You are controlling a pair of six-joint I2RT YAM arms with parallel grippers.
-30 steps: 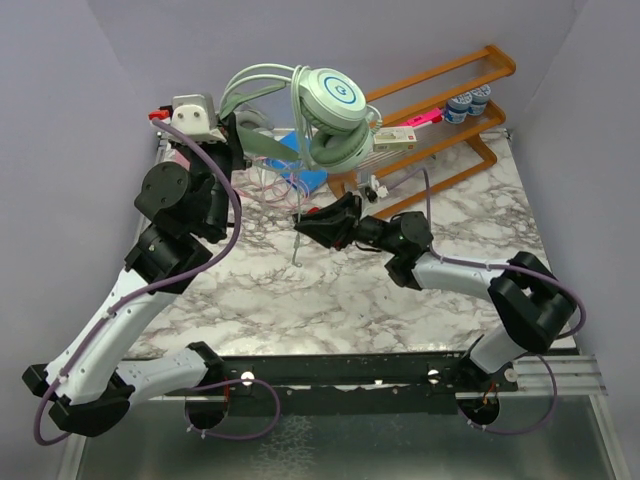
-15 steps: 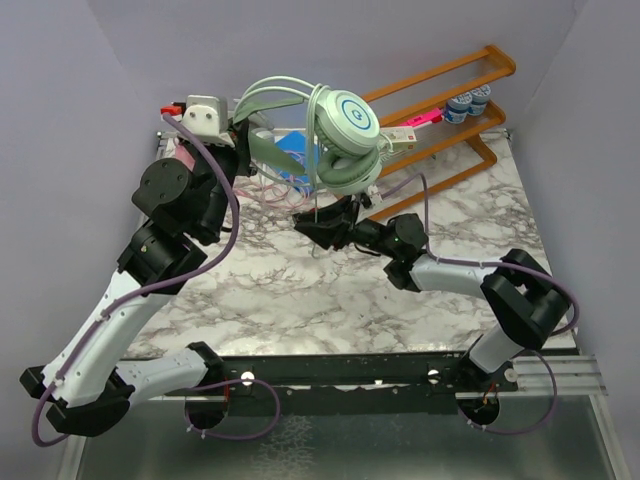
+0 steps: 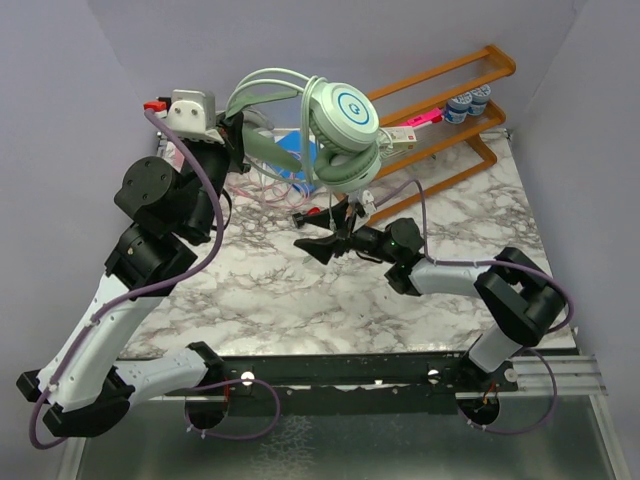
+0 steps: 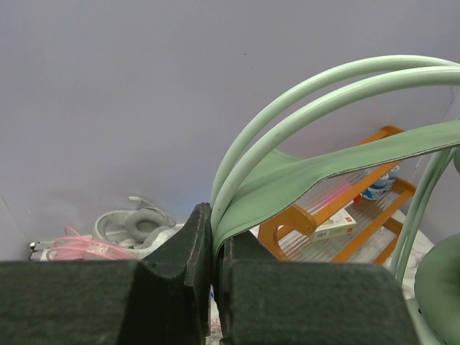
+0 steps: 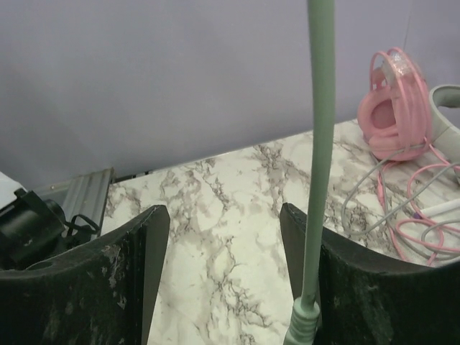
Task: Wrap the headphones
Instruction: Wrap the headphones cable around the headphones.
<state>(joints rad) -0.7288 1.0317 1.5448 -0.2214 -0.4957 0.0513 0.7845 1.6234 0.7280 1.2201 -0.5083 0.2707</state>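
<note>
My left gripper (image 3: 236,135) is raised at the back left and shut on the headband (image 4: 323,172) of the mint green headphones (image 3: 345,135), whose cups hang in the air to its right. Their green cable (image 5: 320,144) hangs straight down between my right gripper's (image 3: 322,238) open fingers, close to the right finger (image 5: 345,287), with its plug end low in that view. The pink headphones (image 5: 392,104) lie on the marble with their cable looped (image 3: 270,185). The silver-grey headset (image 4: 136,224) lies beside them at the back.
An orange wooden rack (image 3: 440,110) stands at the back right with a small box (image 3: 395,136) and round tins (image 3: 468,101) on it. A blue object (image 3: 300,150) lies under the raised headphones. Grey walls enclose the marble table (image 3: 330,300).
The left arm has swung the mint green headphones a little to the right and kept them up. The right gripper has shifted slightly nearer, under the hanging cable.
</note>
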